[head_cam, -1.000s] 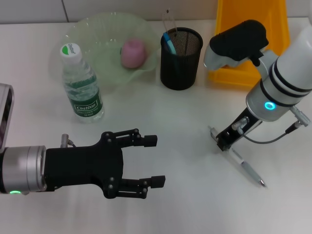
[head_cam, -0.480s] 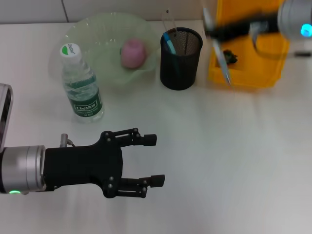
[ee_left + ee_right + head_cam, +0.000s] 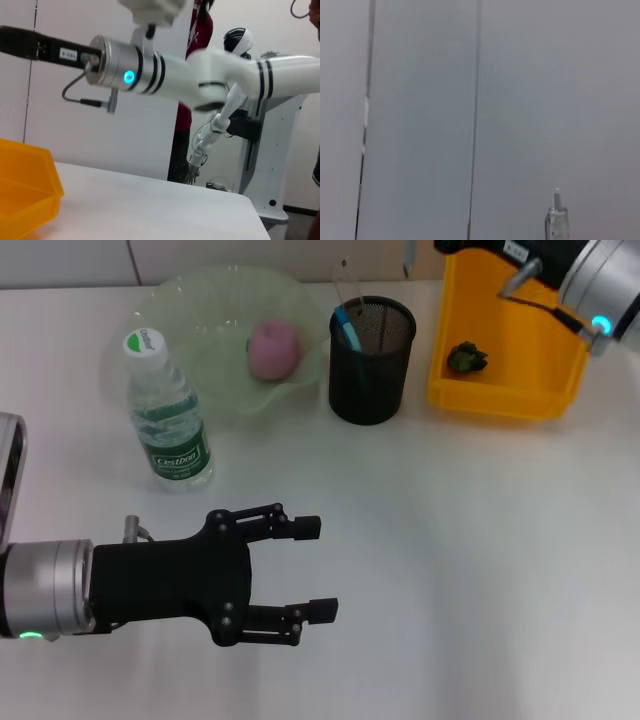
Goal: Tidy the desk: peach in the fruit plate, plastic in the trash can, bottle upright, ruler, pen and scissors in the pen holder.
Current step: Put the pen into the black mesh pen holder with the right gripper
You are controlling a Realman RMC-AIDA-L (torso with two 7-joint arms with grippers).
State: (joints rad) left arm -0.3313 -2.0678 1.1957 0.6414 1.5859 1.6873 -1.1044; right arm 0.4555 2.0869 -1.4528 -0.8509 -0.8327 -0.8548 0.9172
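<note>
The right gripper (image 3: 462, 245) was high up, just behind and to the right of the pen holder (image 3: 371, 360). It held the pen (image 3: 408, 254) in the air. Only the end of the pen showed, above the back rim of the holder, and the closed tips of the claw were out of sight. The right wrist view showed the pen's push-button end against a plain grey wall.

The holder stood upright and had a blue thing (image 3: 347, 328) in it. Just to its right sat the yellow bin (image 3: 540, 390), with a small dark scrap (image 3: 466, 358) inside. Just to the left of the holder was the green plate (image 3: 190, 300), and the peach (image 3: 273, 348) lay in it. Farther left of the holder, the bottle (image 3: 165, 415) stood upright, touching the front edge of the plate.

The left gripper (image 3: 316, 569) hung over the table (image 3: 480, 570), well in front of the holder and a bit to the left. Its claw was wide and held nothing.
</note>
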